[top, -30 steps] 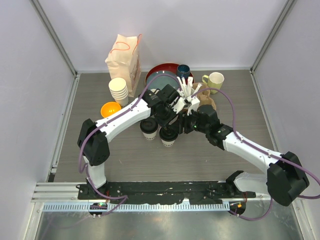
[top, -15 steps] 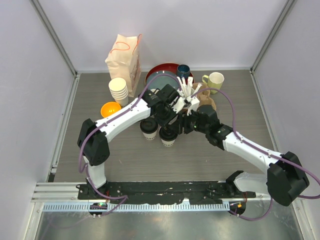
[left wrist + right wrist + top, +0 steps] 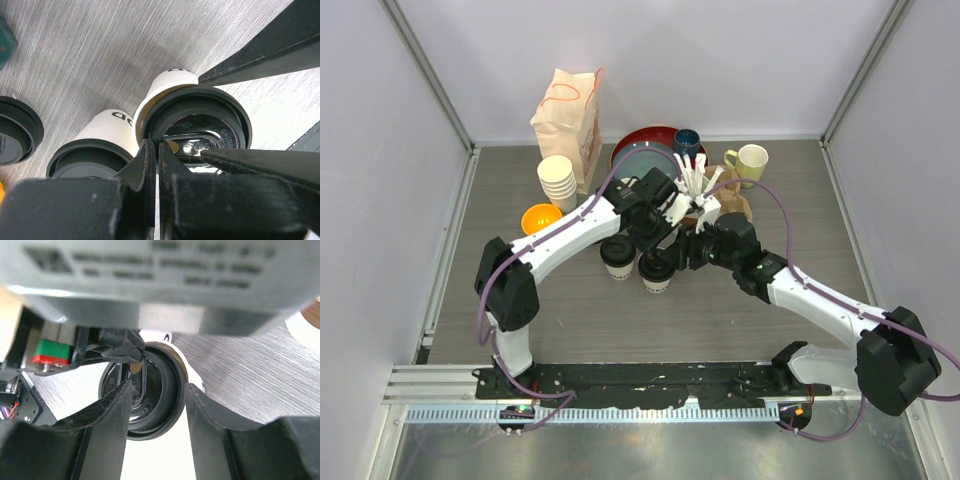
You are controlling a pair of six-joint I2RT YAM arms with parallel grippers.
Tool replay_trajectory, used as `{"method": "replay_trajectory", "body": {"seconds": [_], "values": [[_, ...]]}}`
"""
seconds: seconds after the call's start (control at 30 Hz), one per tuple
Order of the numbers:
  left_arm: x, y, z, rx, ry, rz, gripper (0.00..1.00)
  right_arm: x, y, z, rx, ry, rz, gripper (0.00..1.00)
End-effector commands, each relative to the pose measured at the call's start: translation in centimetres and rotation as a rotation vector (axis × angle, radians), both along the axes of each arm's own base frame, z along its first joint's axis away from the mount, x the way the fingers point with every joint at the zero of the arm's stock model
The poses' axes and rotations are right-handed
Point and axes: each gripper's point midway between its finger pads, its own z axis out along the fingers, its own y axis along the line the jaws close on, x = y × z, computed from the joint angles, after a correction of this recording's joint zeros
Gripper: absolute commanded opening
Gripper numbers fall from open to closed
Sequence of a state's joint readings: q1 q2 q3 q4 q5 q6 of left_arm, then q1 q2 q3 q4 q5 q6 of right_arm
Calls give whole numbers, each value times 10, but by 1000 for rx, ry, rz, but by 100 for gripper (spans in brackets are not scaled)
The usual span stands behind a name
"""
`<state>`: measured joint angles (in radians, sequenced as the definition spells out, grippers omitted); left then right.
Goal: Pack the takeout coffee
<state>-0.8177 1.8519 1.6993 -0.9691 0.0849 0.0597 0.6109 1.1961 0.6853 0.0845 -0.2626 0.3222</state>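
Left wrist: left tool (image 3: 156, 150) pinches lid (image 3: 200, 101) embossed "CAUTI…"; right tool (image 3: 157, 390), spread apart, straddles it.

Up top, your arms (image 3: 575, 228) buried most of one cup (image 3: 657, 283); left wrist's edge cropped a lid (image 3: 14, 131); right wrist's upper half was blur.

The left arm (image 3: 570, 225) and right arm (image 3: 810, 295) crowd the 2 cups (image 3: 618, 256) (image 3: 657, 281), leaving bare table (image 3: 650, 335) open in front.

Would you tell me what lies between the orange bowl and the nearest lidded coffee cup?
The left arm's white forearm crosses above that stretch; the top external view shows it.
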Motion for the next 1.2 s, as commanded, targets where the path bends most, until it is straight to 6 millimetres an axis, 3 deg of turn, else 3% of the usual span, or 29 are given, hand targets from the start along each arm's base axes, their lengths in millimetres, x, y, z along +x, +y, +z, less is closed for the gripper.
{"method": "replay_trajectory", "body": {"seconds": [0.0,0.77,1.0,1.17], "values": [[14,-22,50,-163,-111,-10,0,-15,-3,-13,-5,44,3,52],[13,-20,67,-182,-132,-11,0,-17,1,-14,20,55,14,53],[11,-21,43,-150,-77,-9,0,-20,1,-24,4,78,19,53],[11,-21,42,-146,-81,-11,0,-21,2,-28,-6,87,23,53]]}}
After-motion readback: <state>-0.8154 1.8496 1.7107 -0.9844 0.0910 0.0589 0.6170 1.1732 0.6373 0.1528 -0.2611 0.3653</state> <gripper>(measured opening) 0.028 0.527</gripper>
